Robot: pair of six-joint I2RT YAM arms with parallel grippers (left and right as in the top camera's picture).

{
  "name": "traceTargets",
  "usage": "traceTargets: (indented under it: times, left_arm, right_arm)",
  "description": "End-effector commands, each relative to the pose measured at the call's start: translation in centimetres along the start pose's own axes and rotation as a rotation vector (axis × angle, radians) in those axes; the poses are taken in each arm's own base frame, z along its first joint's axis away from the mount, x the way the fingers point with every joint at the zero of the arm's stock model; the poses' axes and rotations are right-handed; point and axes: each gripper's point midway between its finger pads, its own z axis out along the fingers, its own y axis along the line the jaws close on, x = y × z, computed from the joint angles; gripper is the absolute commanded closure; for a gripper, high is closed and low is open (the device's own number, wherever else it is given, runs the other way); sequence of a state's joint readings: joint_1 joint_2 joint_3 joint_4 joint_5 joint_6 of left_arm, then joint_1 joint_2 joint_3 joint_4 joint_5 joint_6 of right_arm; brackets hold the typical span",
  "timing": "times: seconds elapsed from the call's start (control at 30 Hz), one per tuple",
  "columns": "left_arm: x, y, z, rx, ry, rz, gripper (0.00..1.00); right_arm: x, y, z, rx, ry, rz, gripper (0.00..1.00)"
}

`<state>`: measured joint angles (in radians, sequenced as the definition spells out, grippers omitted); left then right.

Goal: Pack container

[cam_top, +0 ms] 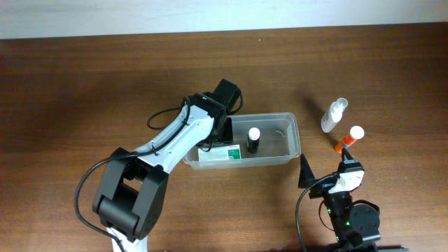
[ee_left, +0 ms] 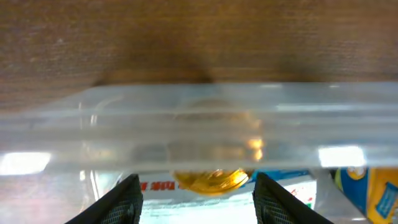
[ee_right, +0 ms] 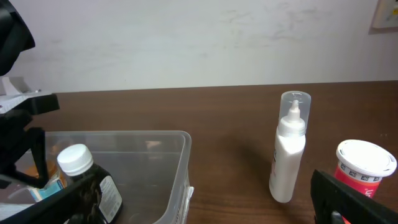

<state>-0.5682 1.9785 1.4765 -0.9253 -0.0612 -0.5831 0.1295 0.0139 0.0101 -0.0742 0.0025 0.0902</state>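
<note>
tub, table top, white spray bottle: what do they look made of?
Container: clear, glossy plastic by the look; contents show through its walls.
Table: brown wood or wood-look laminate, grain visible; can't tell which.
Spray bottle: opaque white plastic, probably, with a clear cap.

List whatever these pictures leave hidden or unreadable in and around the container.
- Left wrist view: the gold round thing ahead of the left claw is blurred through the container wall; its identity is unclear.
- Overhead: the left arm covers the container's left end and part of the green-labelled pack.
- Right wrist view: the red-labelled bottle is cut by the frame's bottom edge; label print too small.
</note>
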Motion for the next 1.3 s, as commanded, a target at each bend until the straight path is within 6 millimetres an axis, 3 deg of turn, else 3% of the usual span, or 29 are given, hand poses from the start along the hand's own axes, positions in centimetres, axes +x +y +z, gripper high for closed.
traceTargets:
  times: [0.0,0.3,0.33,0.37,0.4,0.63,0.83,1.13,1.27]
  left_arm:
    - [-1.2,-0.3,-1.6,0.001,-0.028,0.028,0.42]
    - [-3.3,-1.0,-10.7,0.028,-0.078,0.099,0.42]
    - [-3.2,-0.8,-12.0,0.030,-0.080,0.099,0.54]
    - [-3.0,-0.8,-12.4,0.030,-0.077,0.101,0.98]
    - [-2.5,-0.7,-12.7,0.032,-0.066,0.105,1.00]
    - [2.3,-0.1,-12.9,-0.047,0.082,0.217,1.00]
    - [5.6,-2.8,-12.7,-0.051,0.117,0.427,1.00]
    - [9.8,-4.9,-10.6,0.005,0.222,0.484,1.00]
    - [10.7,-4.8,-8.9,0.010,0.255,0.458,1.00]
  right_arm:
    - [0.2,-0.2,0.0,0.005,0.002,-0.004,0.02]
    - [0.2,-0.2,0.0,0.006,0.002,-0.004,0.02]
    - [0.2,-0.2,0.0,0.005,0.002,-0.004,0.02]
    - [0.2,-0.2,0.0,0.005,0.002,-0.004,0.02]
    - [0.2,-0.2,0.0,0.005,0.002,-0.004,0.02]
    - [0.2,-0.2,0.0,0.005,0.002,-0.004,0.02]
    - [0.2,-0.2,0.0,0.006,0.002,-0.004,0.02]
    - [0.2,-0.2,0.0,0.005,0.002,-0.004,0.02]
    - [0.2,-0.2,0.0,0.005,0.002,-0.004,0.02]
